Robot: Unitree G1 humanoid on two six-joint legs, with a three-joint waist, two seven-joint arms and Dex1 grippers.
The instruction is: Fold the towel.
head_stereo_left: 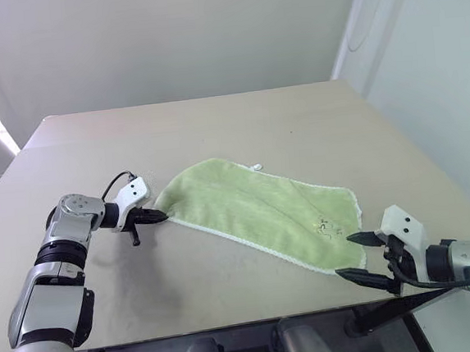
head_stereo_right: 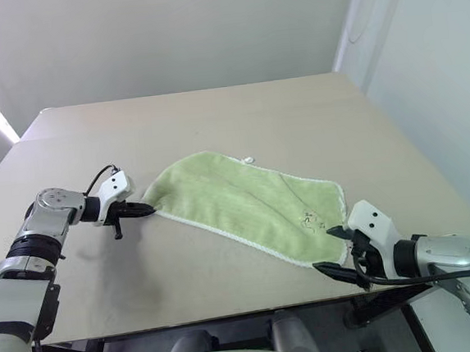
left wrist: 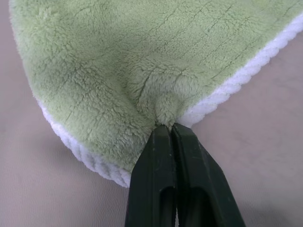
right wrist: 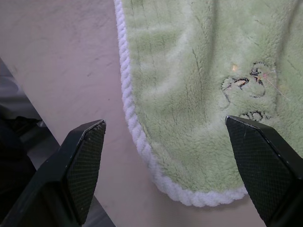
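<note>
Nearest the front edge of the surface point(head_stereo_left: 238, 118), the right gripper point(head_stereo_left: 360, 256) hung with its jaws wide apart, one to either side of the towel's near right corner and clear of the cloth. That placing looked like a readiness to pinch the corner, so the fold could be carried from both ends at once. Its pads point(right wrist: 85, 163) were black and finely cross-hatched, a texture suited to gripping soft fabric.

The towel point(head_stereo_left: 259, 211) lay flat on the surface, running slantwise from that near right corner away to the far left. It was a light yellow-green terry cloth with a deep, fluffy pile, bordered by a thick white corded edging point(right wrist: 130, 118). A small dark printed logo point(head_stereo_left: 328, 227) sat near the right end.

Farther along, at the towel's left end, the left gripper point(head_stereo_left: 158, 217) had its jaws clamped together on the cloth just inside the edging. The pile bunched into a small pucker at the tips, which suggested a firm hold, probably taken so this end could be lifted and brought across.

At the far edge of the towel a small white loop tag point(head_stereo_left: 256, 167) stuck out onto the smooth, matte tan surface.
</note>
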